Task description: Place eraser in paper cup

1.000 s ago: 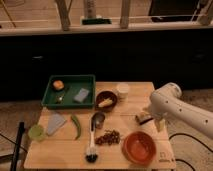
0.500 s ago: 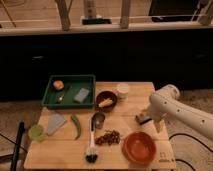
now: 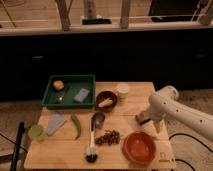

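1. The pale wooden table point(image 3: 65, 150) is being used; the small cream-white round paper cup point(image 3: 122, 90) is standing at its far edge.
2. The gripper point(image 3: 145, 119) is being held low, front-right of the cup; it is open.
3. The small dark brown rectangular eraser point(image 3: 141, 120) is seemingly lying at the gripper; ideally it is being raised above the rim and centred before release.

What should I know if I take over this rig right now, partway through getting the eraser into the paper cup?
Hand: low over the right side of the table, well right of the brown bowl.
Eraser: seems to be the small dark block at the hand's tip. I cannot tell whether it is held or lying on the table.
Paper cup: upright near the table's back edge, just right of the brown bowl, apart from the hand.
Done: the hand is at the eraser.
Left: grasp the eraser if it is not yet held, carry it back-left over the cup, and let it go inside.
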Tool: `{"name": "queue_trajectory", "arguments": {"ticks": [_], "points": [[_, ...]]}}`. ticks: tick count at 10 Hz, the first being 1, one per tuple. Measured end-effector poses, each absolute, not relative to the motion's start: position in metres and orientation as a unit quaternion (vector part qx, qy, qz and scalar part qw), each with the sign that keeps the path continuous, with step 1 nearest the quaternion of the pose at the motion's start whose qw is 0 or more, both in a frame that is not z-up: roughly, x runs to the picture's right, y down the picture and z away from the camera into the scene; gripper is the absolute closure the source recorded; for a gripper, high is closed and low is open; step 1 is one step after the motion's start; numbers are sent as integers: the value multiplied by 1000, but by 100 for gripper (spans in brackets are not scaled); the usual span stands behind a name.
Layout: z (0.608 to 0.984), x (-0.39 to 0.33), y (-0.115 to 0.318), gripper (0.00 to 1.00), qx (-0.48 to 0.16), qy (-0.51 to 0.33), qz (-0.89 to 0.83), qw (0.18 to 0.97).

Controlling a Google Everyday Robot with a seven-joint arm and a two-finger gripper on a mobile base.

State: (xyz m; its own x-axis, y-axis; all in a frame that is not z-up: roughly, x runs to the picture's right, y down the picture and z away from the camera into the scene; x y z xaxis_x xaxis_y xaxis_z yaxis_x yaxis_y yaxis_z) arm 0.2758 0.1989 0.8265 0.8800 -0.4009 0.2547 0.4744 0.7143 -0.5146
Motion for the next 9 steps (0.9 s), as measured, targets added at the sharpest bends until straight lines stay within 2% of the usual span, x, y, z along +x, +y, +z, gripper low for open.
{"name": "queue_trajectory", "arguments": {"ticks": [4, 9], "points": [[832, 275, 181, 20, -287, -40, -204, 935], [858, 287, 183, 21, -315, -36, -180, 931]]}}
